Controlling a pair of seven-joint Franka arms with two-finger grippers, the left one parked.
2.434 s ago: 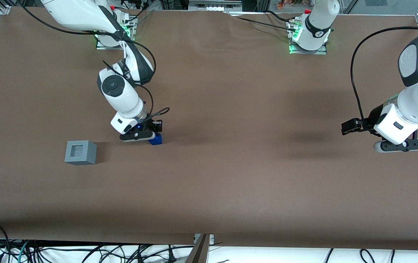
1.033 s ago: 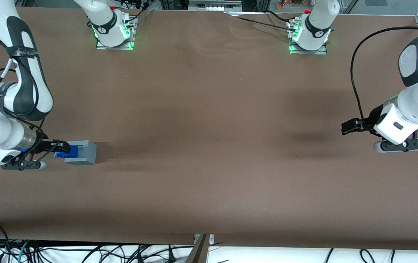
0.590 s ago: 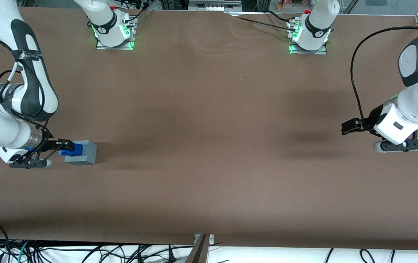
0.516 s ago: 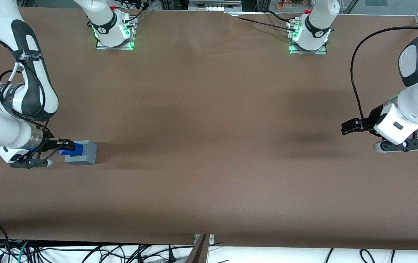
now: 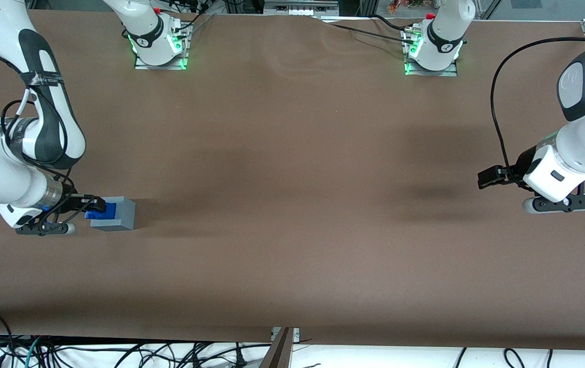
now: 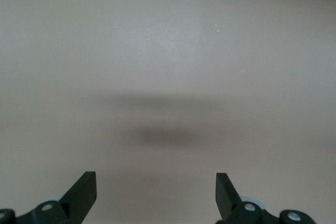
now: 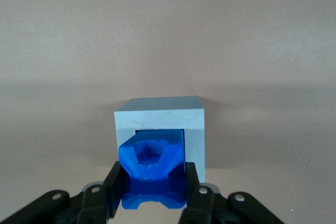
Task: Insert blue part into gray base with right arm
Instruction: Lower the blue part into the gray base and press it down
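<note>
Near working arm's end of table [image 5: 292, 286], front view: gripper [image 5: 94, 206] clamped on blue part [image 5: 103, 211], held over recess of gray base [image 5: 118, 214]. Insertion step in hand. Shifted slightly toward base centre against 0.5 s ago.

Right wrist view: fingers [image 7: 116, 187] pinching blue part [image 7: 152, 174], nose entering gray base [image 7: 160, 129] recess. Next: straight descent, alignment kept, then release.
</note>
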